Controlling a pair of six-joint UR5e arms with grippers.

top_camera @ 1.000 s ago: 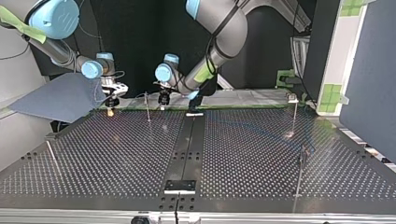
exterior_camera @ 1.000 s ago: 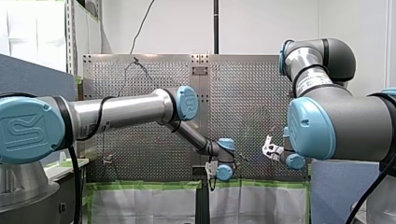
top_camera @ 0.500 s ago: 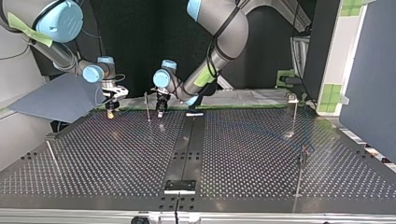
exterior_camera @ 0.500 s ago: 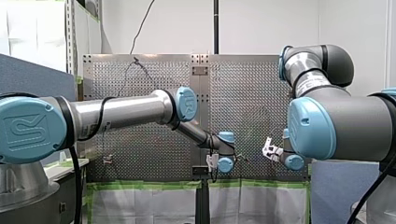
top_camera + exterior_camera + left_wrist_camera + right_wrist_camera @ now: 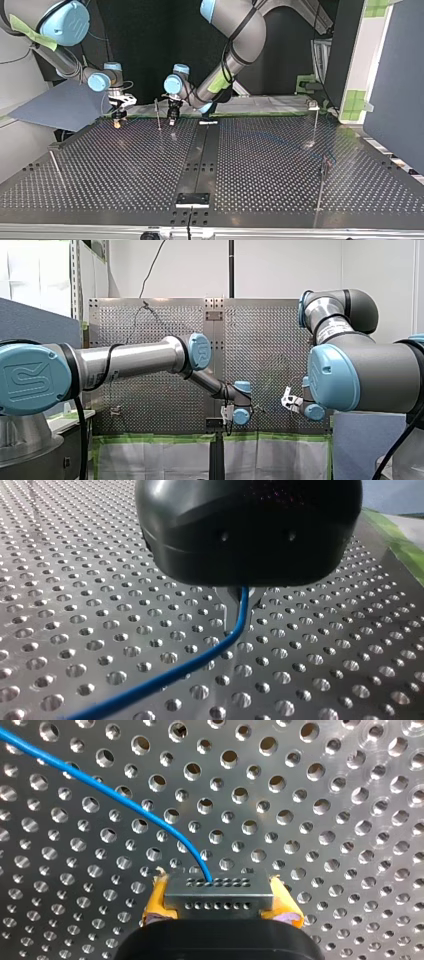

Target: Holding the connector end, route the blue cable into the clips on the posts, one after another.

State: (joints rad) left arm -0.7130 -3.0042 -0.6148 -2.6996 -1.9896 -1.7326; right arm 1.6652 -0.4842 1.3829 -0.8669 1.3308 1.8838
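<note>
In the right wrist view my right gripper (image 5: 220,897) is shut with its yellow pads (image 5: 159,902) on a grey metal connector block (image 5: 218,889). The blue cable (image 5: 125,805) leaves the block and runs ahead over the perforated plate. In the left wrist view my left gripper (image 5: 239,611), black with metal fingers, is shut on the blue cable (image 5: 200,660), which trails away across the plate. In the top view my left gripper (image 5: 172,116) hangs just beside a thin post (image 5: 158,114), and my right gripper (image 5: 118,117) is further to that view's left, low over the table's far edge.
More thin posts stand at the top view's right (image 5: 316,122), near right (image 5: 321,187) and near left (image 5: 55,167). A black centre strip (image 5: 200,160) splits the perforated table. A grey panel (image 5: 60,105) lies beyond the far left corner.
My left gripper has moved toward the top view's left and lower, ending close beside the post. My right gripper has dropped slightly. Both have barely moved over the last half second.
</note>
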